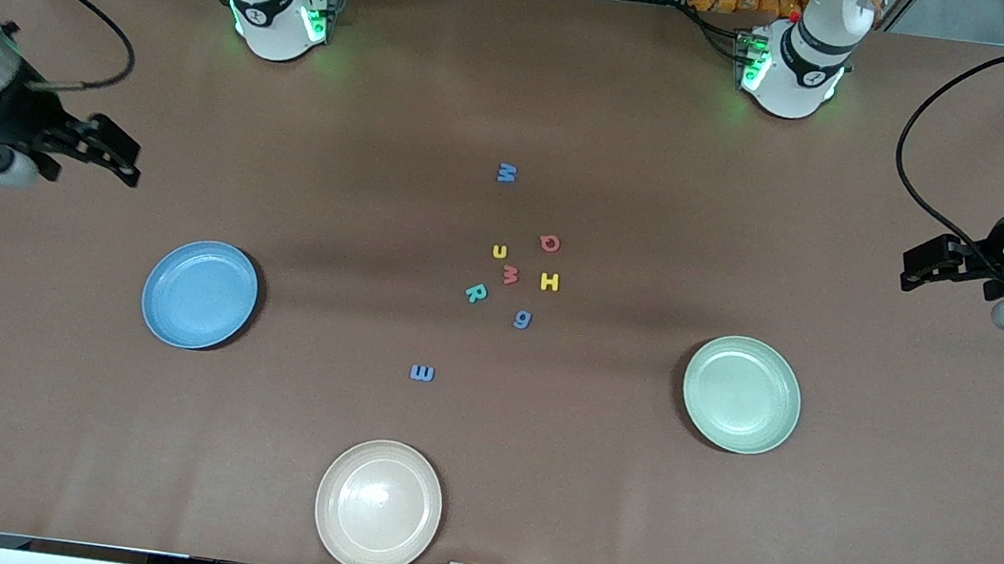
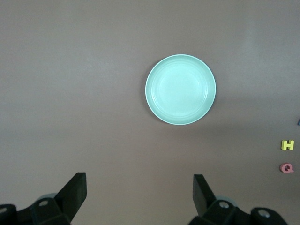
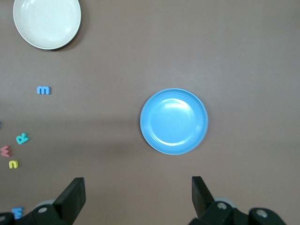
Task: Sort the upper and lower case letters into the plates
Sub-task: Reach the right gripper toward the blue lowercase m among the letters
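The brown table point(image 1: 717, 558) takes up nearly everything, and both arms wait at its two ends with nothing in them. The right gripper point(image 1: 117, 153) hangs over bare tabletop at the right arm's end, its jaws spread wide and empty. The left gripper point(image 1: 925, 269) hangs over bare tabletop at the left arm's end, released just the same.

Three plates come next in size. The sky blue plate point(image 1: 200, 294) lies on the table close to the right gripper and nearer the front camera than the spot beneath it; the right wrist view looks straight down on it. The mint green plate point(image 1: 741, 394) lies likewise near the left gripper, squarely in the left wrist view. The cream plate point(image 1: 379, 505) sits well apart from both grippers, at the table's front edge. All three are bare.

The only writing here is the little letters themselves, scattered mid-table between the two grippers, none in a plate. The blue M point(image 1: 507, 173) lies alone, farthest from the front camera. Then a loose cluster: red Q point(image 1: 550, 244), yellow u point(image 1: 500, 251), yellow H point(image 1: 550, 281), red m point(image 1: 511, 274), teal R point(image 1: 476, 293) and blue g point(image 1: 522, 320). A blue letter point(image 1: 422, 373) shaped like an E or a turned m lies apart, toward the cream plate.
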Motion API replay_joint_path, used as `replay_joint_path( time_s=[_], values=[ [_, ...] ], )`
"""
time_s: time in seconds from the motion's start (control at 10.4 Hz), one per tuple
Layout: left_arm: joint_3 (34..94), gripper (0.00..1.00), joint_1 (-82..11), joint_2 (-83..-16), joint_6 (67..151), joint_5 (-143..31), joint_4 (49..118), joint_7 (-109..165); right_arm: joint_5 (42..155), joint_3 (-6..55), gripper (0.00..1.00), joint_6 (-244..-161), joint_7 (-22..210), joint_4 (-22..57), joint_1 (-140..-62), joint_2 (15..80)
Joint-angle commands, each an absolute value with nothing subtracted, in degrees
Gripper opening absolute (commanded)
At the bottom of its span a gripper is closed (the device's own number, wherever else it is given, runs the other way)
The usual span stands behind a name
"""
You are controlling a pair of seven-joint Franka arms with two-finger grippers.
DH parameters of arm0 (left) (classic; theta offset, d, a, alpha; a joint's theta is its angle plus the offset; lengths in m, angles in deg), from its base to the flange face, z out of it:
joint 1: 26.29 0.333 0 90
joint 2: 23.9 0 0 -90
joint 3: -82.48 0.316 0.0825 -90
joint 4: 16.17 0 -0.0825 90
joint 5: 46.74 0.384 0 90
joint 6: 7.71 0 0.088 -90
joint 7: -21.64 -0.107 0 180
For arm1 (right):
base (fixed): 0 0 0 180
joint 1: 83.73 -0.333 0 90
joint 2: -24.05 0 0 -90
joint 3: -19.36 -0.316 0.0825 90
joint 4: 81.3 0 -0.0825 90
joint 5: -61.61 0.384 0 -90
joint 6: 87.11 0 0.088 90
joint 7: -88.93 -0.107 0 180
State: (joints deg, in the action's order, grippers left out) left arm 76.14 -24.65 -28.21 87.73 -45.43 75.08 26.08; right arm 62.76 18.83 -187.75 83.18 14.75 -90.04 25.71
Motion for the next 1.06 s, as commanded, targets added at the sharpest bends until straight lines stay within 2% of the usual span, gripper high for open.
replay_joint_path(
  time_s=[0.0,0.38,0.67,0.86,0.96],
  values=[
    [76.1,1.00,-24.5,-28.6,87.7,-44.1,74.1,24.3,63.1,17.6,1.00,-190.2,78.6,14.7,-91.4,28.4],
    [76.1,1.00,-24.0,-29.3,87.1,-44.2,73.3,25.2,59.3,17.6,1.00,-201.1,66.6,13.5,-100.9,39.5],
    [75.8,1.00,-25.3,-30.7,87.2,-44.4,73.4,25.4,58.6,17.6,1.00,-203.2,61.9,6.9,-107.2,52.1],
    [75.7,1.00,-26.4,-33.9,88.3,-45.0,73.0,28.1,58.9,17.6,1.00,-207.0,60.7,2.2,-109.6,59.6],
    [75.4,1.00,-28.1,-35.7,91.5,-45.1,73.0,29.2,59.1,17.6,0.98,-210.6,60.5,1.8,-110.1,62.3]
  ],
)
